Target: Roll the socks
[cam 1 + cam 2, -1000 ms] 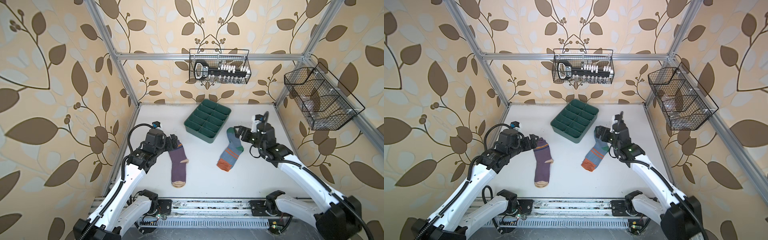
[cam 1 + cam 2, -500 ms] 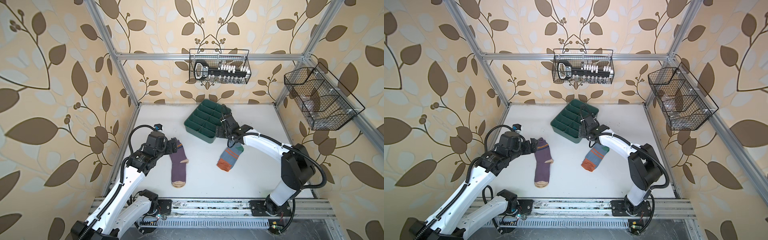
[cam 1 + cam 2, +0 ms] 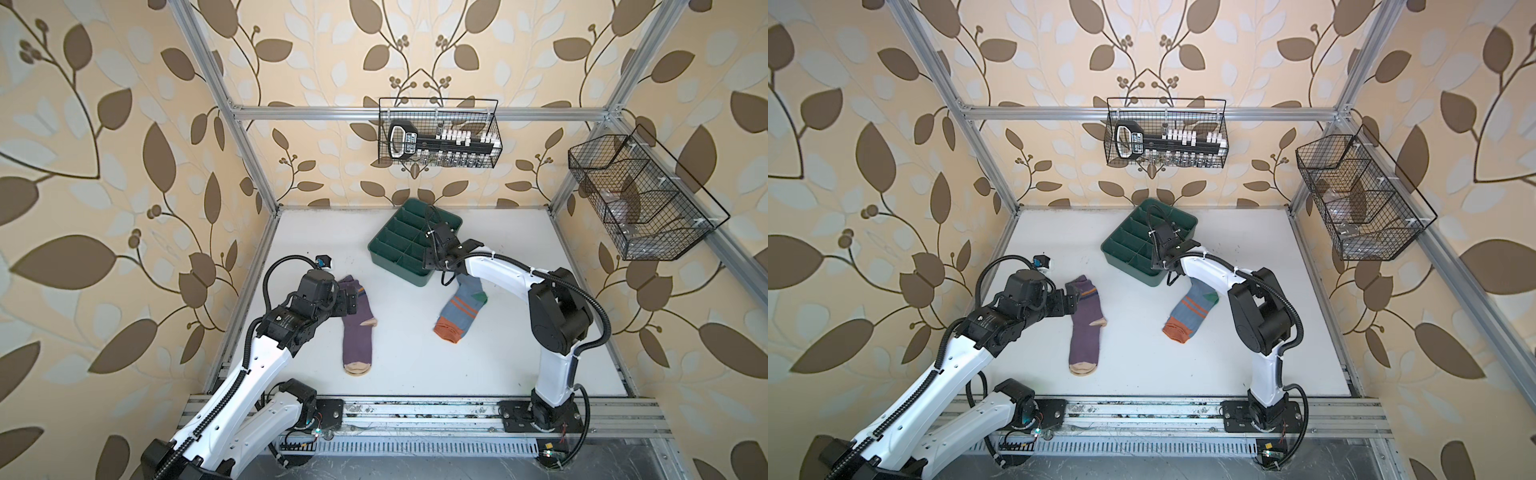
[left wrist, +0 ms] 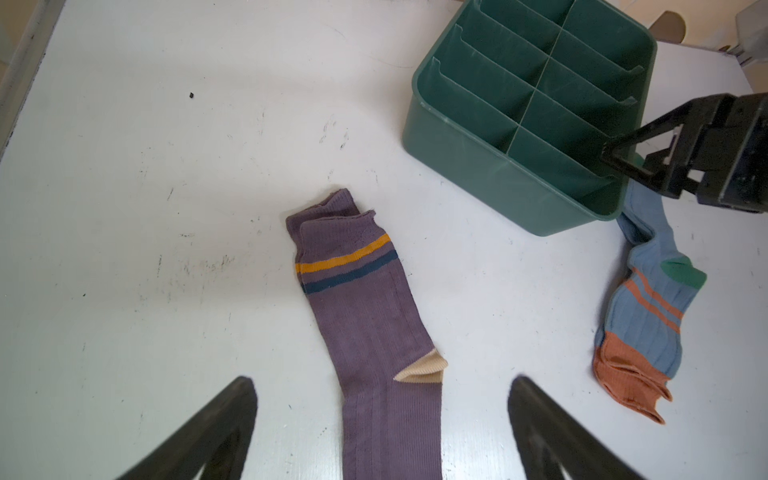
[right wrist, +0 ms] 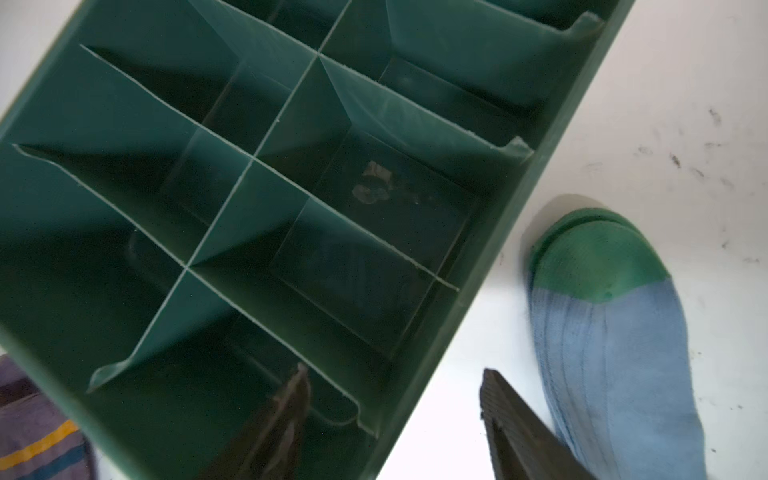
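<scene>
Both socks lie flat on the white table. The purple sock [image 3: 356, 322] [image 3: 1086, 322] has its striped cuff toward the back. My left gripper [image 3: 352, 300] [image 4: 382, 380] is open, well above the purple sock [image 4: 374, 332], near the tan heel. The grey-blue sock [image 3: 461, 309] [image 3: 1192, 311] [image 4: 648, 316] lies right of centre, its green toe [image 5: 594, 253] beside the green tray [image 3: 399, 249]. My right gripper [image 3: 431, 262] [image 5: 397, 370] straddles the tray's right wall. One finger is inside a compartment and one outside; the jaws are apart and hold nothing.
The divided green tray [image 3: 1129, 245] [image 4: 498, 183] sits at the back centre and its compartments hold nothing. A wire basket [image 3: 438, 139] with tools hangs on the back wall, another wire basket [image 3: 640, 199] on the right wall. Aluminium posts and a front rail [image 3: 415, 415] bound the table.
My right arm swung left from beside the grey-blue sock's toe to the tray's near corner, and its jaws narrowed. The left gripper barely shifted over the purple sock. Both socks stayed put.
</scene>
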Controlling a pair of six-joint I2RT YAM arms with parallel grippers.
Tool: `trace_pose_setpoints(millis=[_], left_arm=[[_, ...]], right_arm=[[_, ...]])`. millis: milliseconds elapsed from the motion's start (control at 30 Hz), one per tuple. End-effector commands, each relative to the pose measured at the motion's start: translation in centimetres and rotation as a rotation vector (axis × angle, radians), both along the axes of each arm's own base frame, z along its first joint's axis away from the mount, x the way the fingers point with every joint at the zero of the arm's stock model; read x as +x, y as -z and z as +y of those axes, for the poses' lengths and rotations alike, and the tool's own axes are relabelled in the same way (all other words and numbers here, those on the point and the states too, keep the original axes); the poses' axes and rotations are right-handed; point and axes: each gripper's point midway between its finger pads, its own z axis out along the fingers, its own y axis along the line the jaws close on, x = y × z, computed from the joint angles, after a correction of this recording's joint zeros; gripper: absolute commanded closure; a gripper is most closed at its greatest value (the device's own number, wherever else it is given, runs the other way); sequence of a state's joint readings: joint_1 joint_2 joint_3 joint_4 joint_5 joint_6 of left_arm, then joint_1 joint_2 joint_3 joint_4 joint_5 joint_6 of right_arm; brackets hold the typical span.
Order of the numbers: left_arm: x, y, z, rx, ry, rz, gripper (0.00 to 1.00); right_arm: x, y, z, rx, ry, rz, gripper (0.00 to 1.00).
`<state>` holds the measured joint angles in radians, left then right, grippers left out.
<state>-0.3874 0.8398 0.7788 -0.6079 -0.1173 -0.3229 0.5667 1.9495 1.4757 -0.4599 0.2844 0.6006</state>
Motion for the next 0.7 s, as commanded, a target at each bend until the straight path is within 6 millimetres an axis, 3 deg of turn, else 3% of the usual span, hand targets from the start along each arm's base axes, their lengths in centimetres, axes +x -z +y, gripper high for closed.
trace_pose_setpoints(millis=[0, 233, 500, 667], left_arm=[[0.2, -0.4, 0.1, 0.021, -0.003, -0.036, 0.03], [0.3, 0.0, -0.3, 0.033, 0.015, -0.04, 0.03], [0.4, 0.5, -0.7, 0.032, 0.025, -0.042, 0.02], [0.4, 0.8, -0.8, 0.041, 0.028, -0.042, 0.01]], right_arm=[[0.1, 1.2, -0.1, -0.033, 0.0, 0.034, 0.35], [0.7, 2.4, 0.3, -0.05, -0.012, 0.049, 0.52], [1.9, 2.8, 2.0, -0.073, -0.068, 0.058, 0.84], [2.2, 2.6, 3.9, -0.144, -0.146, 0.045, 0.9]])
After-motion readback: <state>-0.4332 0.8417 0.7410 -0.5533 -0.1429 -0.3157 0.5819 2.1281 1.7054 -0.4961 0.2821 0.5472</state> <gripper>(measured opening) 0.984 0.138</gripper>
